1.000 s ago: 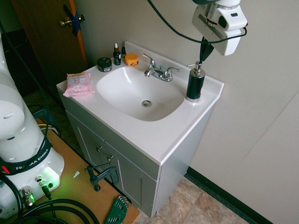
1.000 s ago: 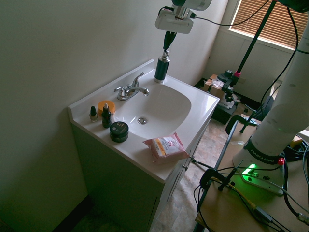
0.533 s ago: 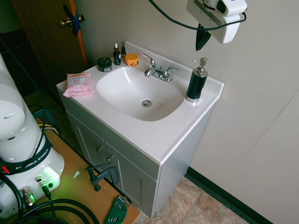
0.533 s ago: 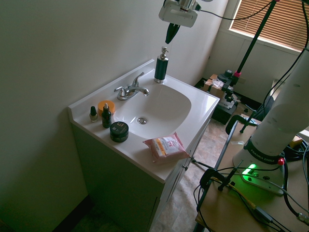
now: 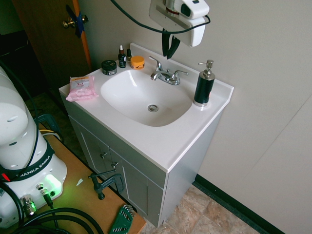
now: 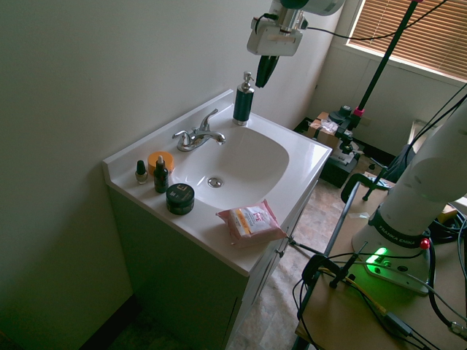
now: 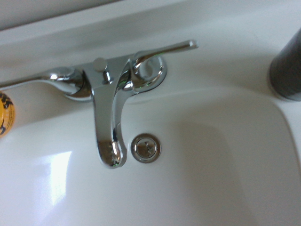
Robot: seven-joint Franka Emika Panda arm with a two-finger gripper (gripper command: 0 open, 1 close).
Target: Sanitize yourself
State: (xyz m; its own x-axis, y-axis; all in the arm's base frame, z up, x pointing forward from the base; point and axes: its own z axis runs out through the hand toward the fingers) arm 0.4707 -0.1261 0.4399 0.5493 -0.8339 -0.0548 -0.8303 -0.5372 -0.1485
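Robot arm (image 5: 17, 141), base marked "FRANKA EMIKA", stood beside sink (image 5: 122, 97). Gripper (image 5: 170, 45) hung above faucet (image 5: 165, 75), fingers pressed together, empty. Pump bottle (image 5: 204, 87) right of faucet; label unreadable.

The white robot arm (image 5: 19, 141) has a bulky rounded base. Its boxy white gripper (image 5: 170, 50) hangs high above the faucet (image 5: 165, 74), its two slim dark fingers (image 6: 265, 69) pressed together, pointing down, gripping nothing. A black cable trails from it.

Pale walls (image 5: 273, 73), white vanity (image 5: 161, 146), blinds (image 6: 408, 29)
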